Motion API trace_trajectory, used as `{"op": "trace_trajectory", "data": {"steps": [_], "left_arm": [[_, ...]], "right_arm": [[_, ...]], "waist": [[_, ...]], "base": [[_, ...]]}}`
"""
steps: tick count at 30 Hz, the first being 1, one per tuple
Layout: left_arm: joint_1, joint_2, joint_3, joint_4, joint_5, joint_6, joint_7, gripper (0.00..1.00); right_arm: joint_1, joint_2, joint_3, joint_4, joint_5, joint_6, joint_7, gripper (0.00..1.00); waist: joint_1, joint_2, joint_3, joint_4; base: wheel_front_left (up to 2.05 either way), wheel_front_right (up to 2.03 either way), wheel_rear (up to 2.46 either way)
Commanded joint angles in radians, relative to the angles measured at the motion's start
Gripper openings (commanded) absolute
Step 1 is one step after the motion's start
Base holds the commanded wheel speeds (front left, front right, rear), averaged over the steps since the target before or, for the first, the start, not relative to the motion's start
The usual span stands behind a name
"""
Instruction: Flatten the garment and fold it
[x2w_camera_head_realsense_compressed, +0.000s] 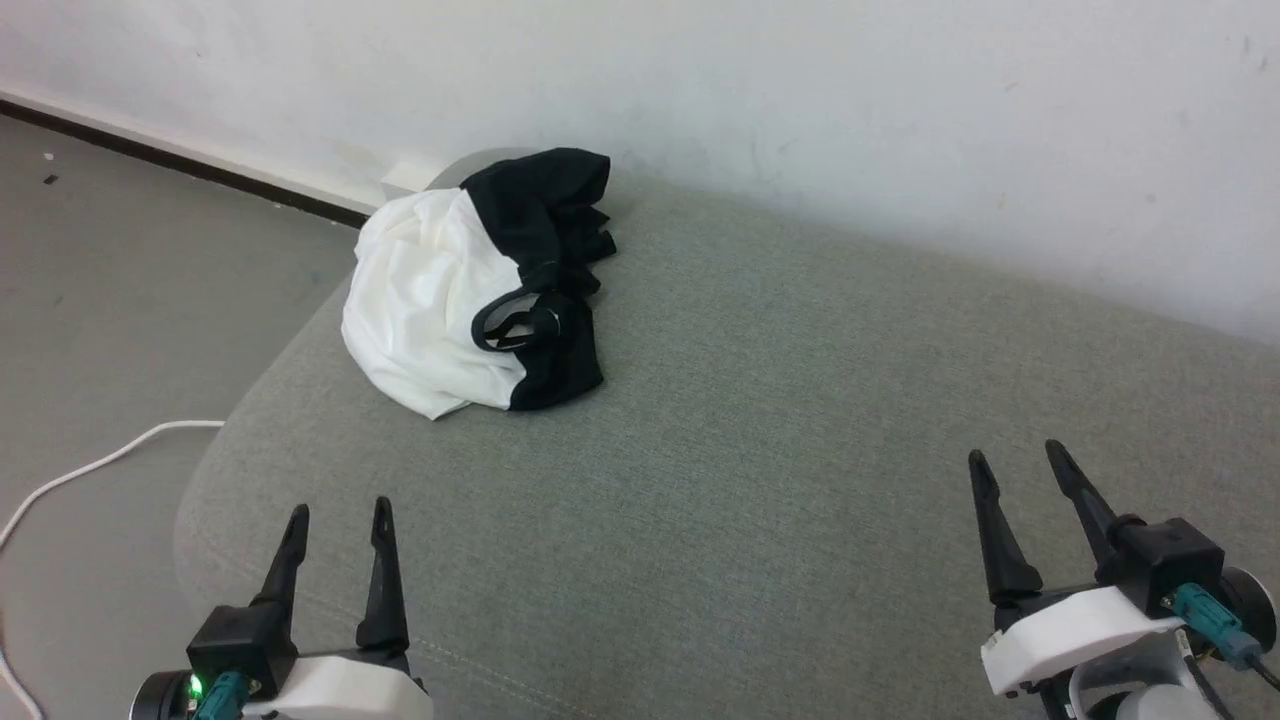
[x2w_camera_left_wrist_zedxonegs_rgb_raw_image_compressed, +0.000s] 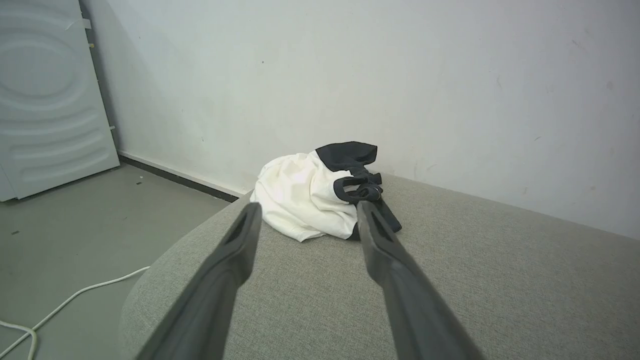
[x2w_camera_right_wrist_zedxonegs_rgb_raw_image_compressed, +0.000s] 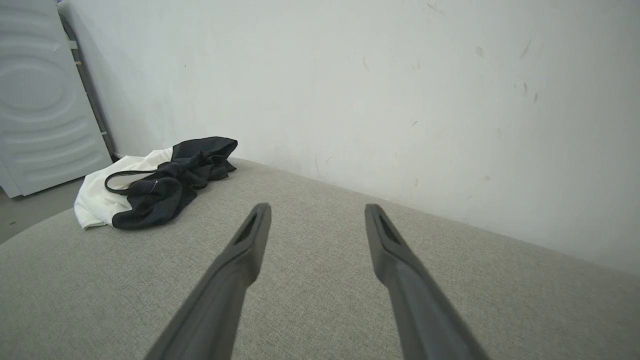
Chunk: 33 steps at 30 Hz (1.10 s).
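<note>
Lying crumpled in a heap, the garment (x2w_camera_head_realsense_compressed: 430, 300) sits at the grey cushion's (x2w_camera_head_realsense_compressed: 760, 420) far left corner, close under the wall (x2w_camera_head_realsense_compressed: 800, 100), its white body bunched beside the black sleeves and neckband. The left gripper (x2w_camera_head_realsense_compressed: 340, 506) and right gripper (x2w_camera_head_realsense_compressed: 1013, 450) hover over the cushion's near edge, well apart from the garment, each with fingers spread wide, holding nothing.

My head camera looks forward and down on the sofa (x2w_camera_head_realsense_compressed: 760, 420) from well back, with the wall (x2w_camera_head_realsense_compressed: 900, 120) across the top. My left wrist camera sits low, just over the sofa, and looks along its fingers (x2w_camera_left_wrist_zedxonegs_rgb_raw_image_compressed: 220, 280) straight at the shirt (x2w_camera_left_wrist_zedxonegs_rgb_raw_image_compressed: 295, 200) by the wall. My right wrist camera, equally low, faces the wall, with the shirt off to its left. All three views share the shirt, sofa and wall.
</note>
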Motion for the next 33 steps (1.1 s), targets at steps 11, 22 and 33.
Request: {"op": "trace_trajectory", "data": {"steps": [11, 22, 33], "left_arm": [[0.016, -0.004, 0.015, 0.005, -0.023, -0.004, -0.031, 1.00], [0.027, -0.005, 0.015, 0.009, -0.040, -0.006, -0.054, 1.00], [0.034, -0.005, 0.020, 0.017, -0.056, -0.008, -0.074, 1.00]], "right_arm": [[-0.015, 0.003, -0.006, 0.014, 0.015, -0.002, -0.032, 1.00], [-0.018, 0.003, -0.011, 0.030, 0.025, -0.002, -0.055, 1.00], [-0.025, 0.004, -0.010, 0.046, 0.034, -0.002, -0.075, 1.00]], "waist": [[0.0000, 0.0000, 0.003, 0.046], [0.0000, 0.0000, 0.001, 0.090], [0.0000, 0.0000, -0.003, 0.129]], "base": [[0.00, 0.00, 0.00], [0.00, 0.00, 0.00], [0.00, 0.00, 0.00]]}}
